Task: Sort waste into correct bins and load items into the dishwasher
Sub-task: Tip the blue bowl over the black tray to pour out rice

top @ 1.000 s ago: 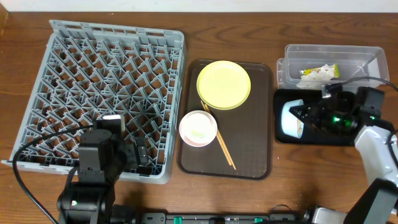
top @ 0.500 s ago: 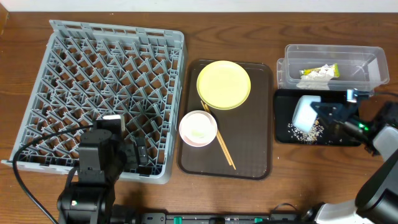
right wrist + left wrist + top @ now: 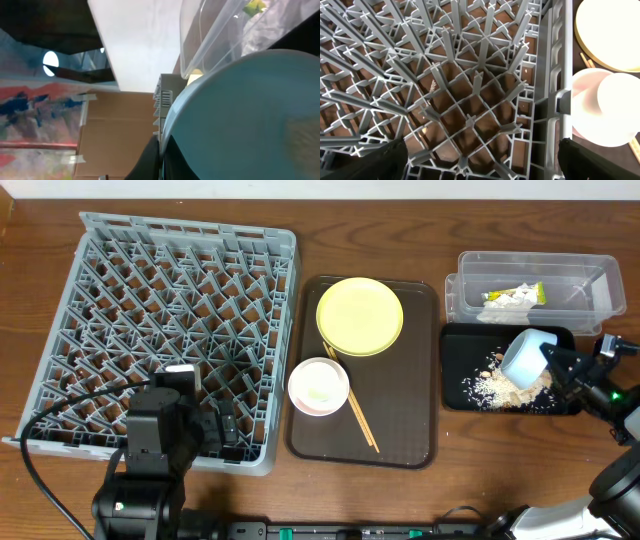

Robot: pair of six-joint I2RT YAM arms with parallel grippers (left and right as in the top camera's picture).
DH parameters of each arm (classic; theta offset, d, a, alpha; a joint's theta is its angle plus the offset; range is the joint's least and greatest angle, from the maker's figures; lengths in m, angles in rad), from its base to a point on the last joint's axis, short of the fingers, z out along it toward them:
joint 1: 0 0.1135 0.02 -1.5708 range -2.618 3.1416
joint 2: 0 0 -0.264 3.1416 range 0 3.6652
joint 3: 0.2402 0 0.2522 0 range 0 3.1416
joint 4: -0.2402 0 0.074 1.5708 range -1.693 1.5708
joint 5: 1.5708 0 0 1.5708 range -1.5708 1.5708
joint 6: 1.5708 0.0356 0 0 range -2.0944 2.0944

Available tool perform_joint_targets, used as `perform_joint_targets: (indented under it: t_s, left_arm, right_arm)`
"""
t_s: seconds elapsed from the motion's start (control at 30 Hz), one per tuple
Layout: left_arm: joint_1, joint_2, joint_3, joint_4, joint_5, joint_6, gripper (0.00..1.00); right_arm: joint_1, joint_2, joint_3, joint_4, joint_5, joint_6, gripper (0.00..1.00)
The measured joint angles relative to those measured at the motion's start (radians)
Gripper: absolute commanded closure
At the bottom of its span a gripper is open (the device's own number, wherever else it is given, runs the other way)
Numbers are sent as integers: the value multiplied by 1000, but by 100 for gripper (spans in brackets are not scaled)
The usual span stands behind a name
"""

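Observation:
My right gripper (image 3: 553,362) is shut on the rim of the light blue bowl (image 3: 527,357), held tilted over the black tray (image 3: 455,370). The bowl fills the right wrist view (image 3: 240,120). Beige food crumbs (image 3: 500,385) lie spread in the black tray. The clear tub (image 3: 590,272) behind it holds the green-and-yellow wrapper and white paper (image 3: 512,297). The yellow plate (image 3: 359,315), pink-white bowl (image 3: 319,386) and chopsticks (image 3: 352,408) lie on the brown tray (image 3: 405,430). My left gripper (image 3: 480,162) is open over the grey dish rack (image 3: 170,330), near its front right corner. The white cup is out of view.
The dish rack lattice (image 3: 460,85) fills the left wrist view, with the pink-white bowl (image 3: 605,112) and yellow plate (image 3: 610,30) at its right edge. The brown tray sits between rack and bins.
My right gripper has moved right and tipped the blue bowl over the black tray. Food crumbs have spilled out and the pile in the tray has grown. The left arm has not moved.

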Motion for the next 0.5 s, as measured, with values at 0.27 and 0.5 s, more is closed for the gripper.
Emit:
perform_joint_targets:
  t_s: [0.27,0.5]
  left_arm:
    - [0,0,0,0,0,0,4]
    - [0,0,0,0,0,0,4]
  right_arm:
    - [136,-15,0,5,-6,23,99]
    - [263,-155,0,59,-8,75,99]
